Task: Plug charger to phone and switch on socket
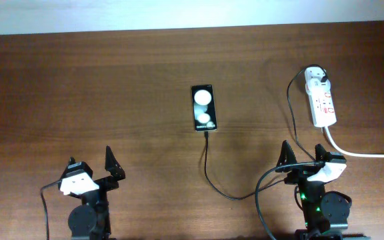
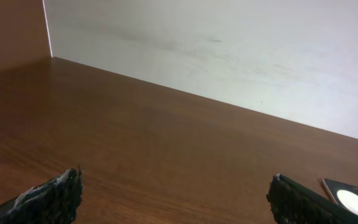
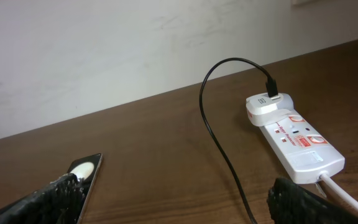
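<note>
Dark brown wood-grain table (image 1: 112, 87) runs wide and bare to a white wall (image 1: 179, 13) along its far edge, with open surface on the left half and between the two arms. A small flat black phone (image 1: 203, 107) with a glossy face and two white round spots lies near the centre, its long side pointing near to far. A narrow white oblong power strip (image 1: 323, 103) lies far right, and its thick white cord (image 1: 359, 152) trails off the right edge. A white adapter (image 1: 315, 78) sits in the strip's far end. The thin black charger cable (image 1: 209, 167) loops left from the adapter, passes the right arm and curves up to touch the phone's near edge. Whether its tip is seated cannot be told.

The left gripper (image 1: 92, 167), at the near left, is spread wide and holds nothing. The right gripper (image 1: 303, 155), at the near right just short of the strip, is also spread wide and empty.

The strip bears red markings and the phone a line of small print, none of it readable.

The right wrist view alone shows the plug entering the adapter's top, the strip's red switch labels and the phone's corner by one finger (image 3: 48, 202). The left wrist view shows mostly bare table and wall, with only the phone's corner beside its right finger (image 2: 297, 199).
</note>
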